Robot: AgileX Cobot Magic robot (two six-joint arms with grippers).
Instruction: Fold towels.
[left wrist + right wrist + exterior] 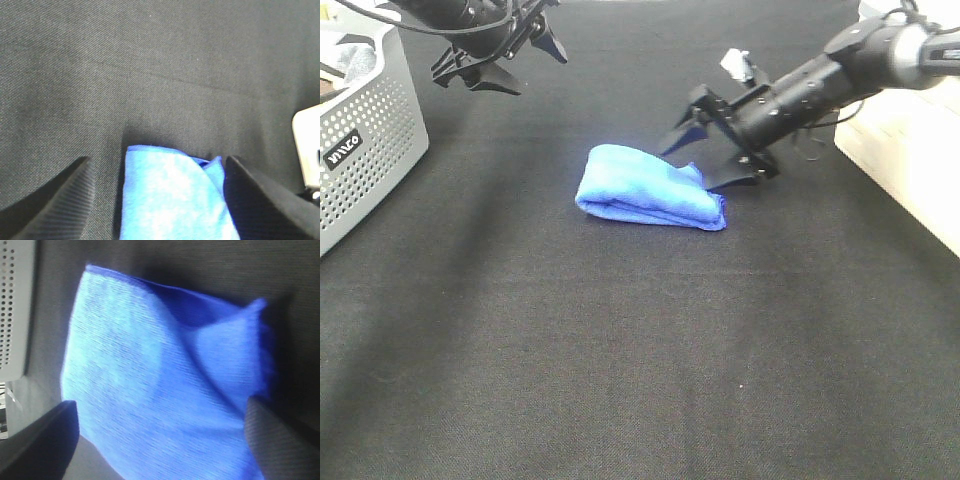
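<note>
A blue towel (650, 188) lies folded into a thick bundle on the black table cloth (620, 350). My right gripper (705, 158) is open at the towel's right end, with one finger on each side of that end. In the right wrist view the towel (160, 370) fills the gap between the two fingers (40, 440). My left gripper (520, 65) is open and empty, raised at the far left, well away from the towel. In the left wrist view the towel (170, 195) shows between its spread fingers (50, 200).
A grey perforated basket (370, 130) with cloth inside stands at the far left edge and also shows in the right wrist view (15, 305). A light wooden block (910, 150) stands at the right edge. A white part (307, 145) shows in the left wrist view.
</note>
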